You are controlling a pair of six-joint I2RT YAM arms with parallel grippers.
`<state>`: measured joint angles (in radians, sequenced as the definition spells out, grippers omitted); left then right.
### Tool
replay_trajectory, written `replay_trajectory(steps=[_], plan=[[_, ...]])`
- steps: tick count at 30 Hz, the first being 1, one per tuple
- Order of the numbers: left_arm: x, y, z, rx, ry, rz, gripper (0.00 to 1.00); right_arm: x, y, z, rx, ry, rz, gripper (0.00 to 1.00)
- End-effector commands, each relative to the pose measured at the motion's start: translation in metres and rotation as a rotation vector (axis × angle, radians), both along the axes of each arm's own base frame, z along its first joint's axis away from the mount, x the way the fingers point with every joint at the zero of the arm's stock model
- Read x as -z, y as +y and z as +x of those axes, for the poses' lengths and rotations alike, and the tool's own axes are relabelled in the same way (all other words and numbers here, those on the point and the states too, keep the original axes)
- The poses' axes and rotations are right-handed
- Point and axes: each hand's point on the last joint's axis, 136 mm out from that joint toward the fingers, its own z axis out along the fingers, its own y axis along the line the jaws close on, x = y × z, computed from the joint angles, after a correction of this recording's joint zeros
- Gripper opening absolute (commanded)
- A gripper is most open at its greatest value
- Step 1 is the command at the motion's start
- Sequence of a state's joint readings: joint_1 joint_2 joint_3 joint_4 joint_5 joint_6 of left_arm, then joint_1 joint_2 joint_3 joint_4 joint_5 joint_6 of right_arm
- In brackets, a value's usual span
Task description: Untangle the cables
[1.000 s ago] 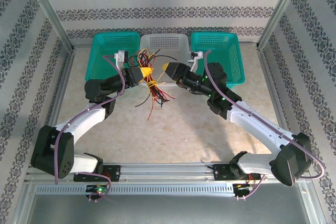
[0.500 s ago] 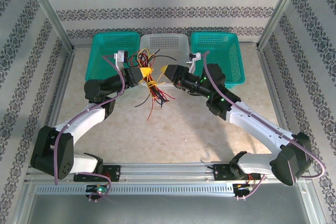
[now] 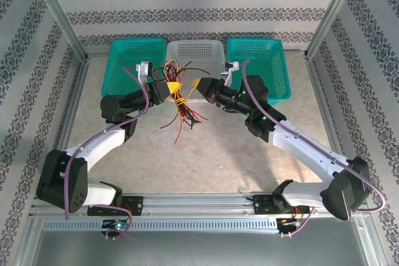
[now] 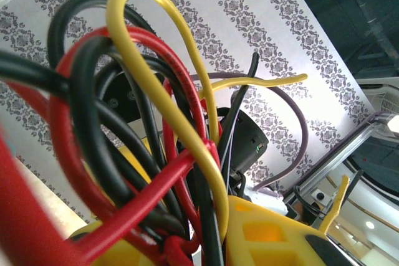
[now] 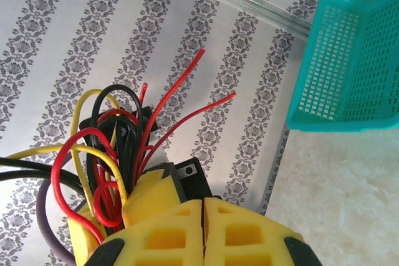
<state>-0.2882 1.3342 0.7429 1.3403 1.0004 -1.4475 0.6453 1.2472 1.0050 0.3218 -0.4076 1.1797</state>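
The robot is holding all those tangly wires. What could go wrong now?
1. The right gripper looks shut, with no wire seen between its fingers. It may have missed and could pull away with nothing.
2. The left gripper holds the whole knot of cables. A hard tug might tighten the knot or yank the bunch out of its grip.

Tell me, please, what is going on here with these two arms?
Two robot arms are working on a tangled bundle of red, black and yellow cables. The left claw is shut on the cables, holding them in front of the white basket. The right claw is shut just beside the bundle, with no wire showing in its grip. The tangle is not yet undone.
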Motion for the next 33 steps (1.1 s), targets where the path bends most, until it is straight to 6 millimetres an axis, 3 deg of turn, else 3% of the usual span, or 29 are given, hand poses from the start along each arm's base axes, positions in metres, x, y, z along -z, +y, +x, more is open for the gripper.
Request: replay_trajectory(steps=[1,3,5,9,12,18,23,28,33], plan=[[-0.029,0.004,-0.006,-0.035,-0.111,-0.071,0.0,-0.012,-0.007,-0.004,0.012,-0.039,0.002,0.0],[-0.041,0.003,-0.009,-0.024,-0.119,-0.091,0.0,-0.012,-0.01,-0.002,0.027,-0.039,-0.003,0.0],[-0.067,0.004,-0.022,-0.012,-0.164,-0.135,0.0,-0.004,-0.01,0.003,0.042,-0.016,-0.021,0.0],[-0.1,0.01,-0.033,-0.082,-0.231,-0.2,0.0,0.005,0.005,0.007,0.003,0.011,0.01,0.0],[-0.107,0.02,-0.02,-0.197,-0.239,-0.23,0.0,0.003,0.015,0.001,-0.017,-0.01,0.039,0.0],[-0.138,0.045,0.018,-0.464,-0.26,-0.337,0.0,-0.002,0.014,-0.027,0.04,-0.069,0.17,0.0],[-0.154,0.052,0.037,-0.568,-0.273,-0.4,0.0,-0.003,0.027,-0.047,0.011,-0.058,0.268,0.0],[-0.14,0.036,0.059,-0.707,-0.272,-0.304,0.0,-0.012,0.031,-0.062,-0.001,-0.074,0.299,0.0],[-0.095,0.036,0.084,-0.905,-0.211,-0.125,0.0,-0.026,0.017,-0.067,0.03,-0.116,0.293,0.0]])
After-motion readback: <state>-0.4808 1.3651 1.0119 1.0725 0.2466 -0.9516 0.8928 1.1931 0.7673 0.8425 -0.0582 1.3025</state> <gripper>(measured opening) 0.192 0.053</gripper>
